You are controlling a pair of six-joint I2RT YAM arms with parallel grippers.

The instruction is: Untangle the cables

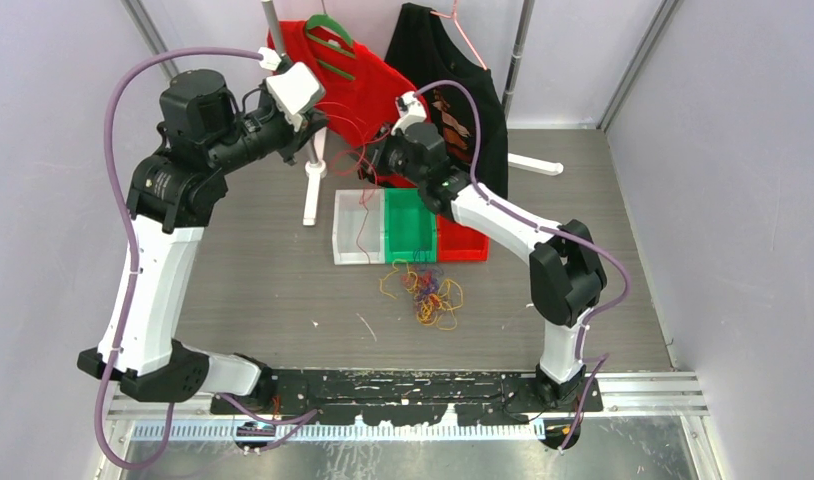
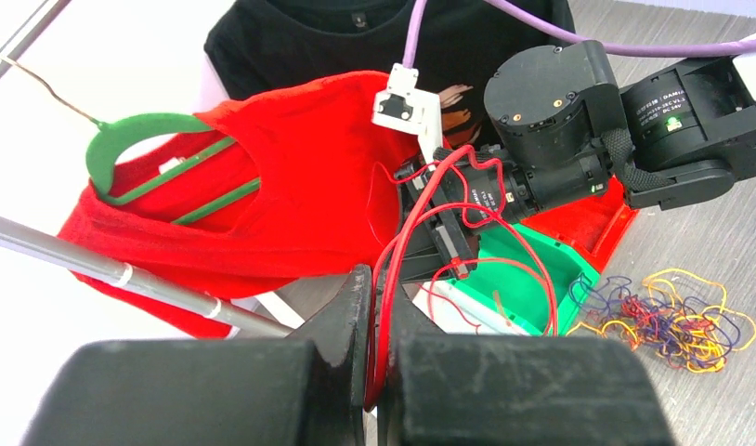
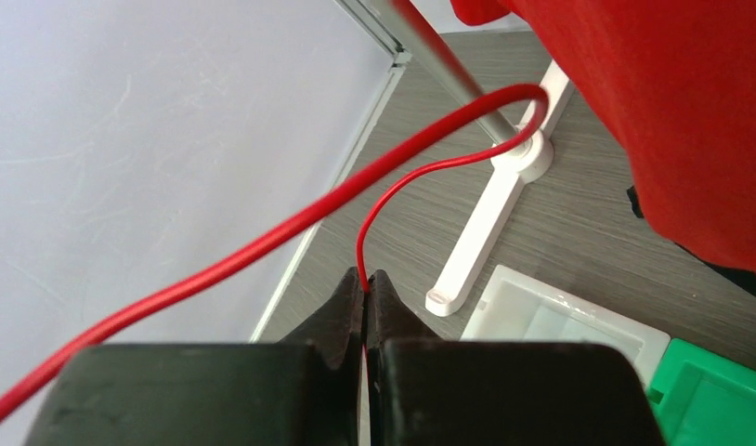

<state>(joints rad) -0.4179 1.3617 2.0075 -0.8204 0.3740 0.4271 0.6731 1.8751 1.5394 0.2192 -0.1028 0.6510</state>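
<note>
Left gripper (image 2: 374,279) is clamped shut on a red cable (image 3: 359,243) | right gripper (image 3: 367,279) is pinched shut on what is judged the same cable | cable is strung in slack loops from one gripper across to the other | tangled pile (image 1: 428,290) is seen below both, nearer the right gripper

I see three trays side by side on the desk (image 1: 263,285): white tray (image 1: 348,242) left, green tray (image 1: 408,236) centre, red tray (image 1: 465,246) right. Far side: red shirt (image 1: 368,80) on green hanger (image 2: 151,121), black shirt (image 1: 433,50) to its right.
</note>
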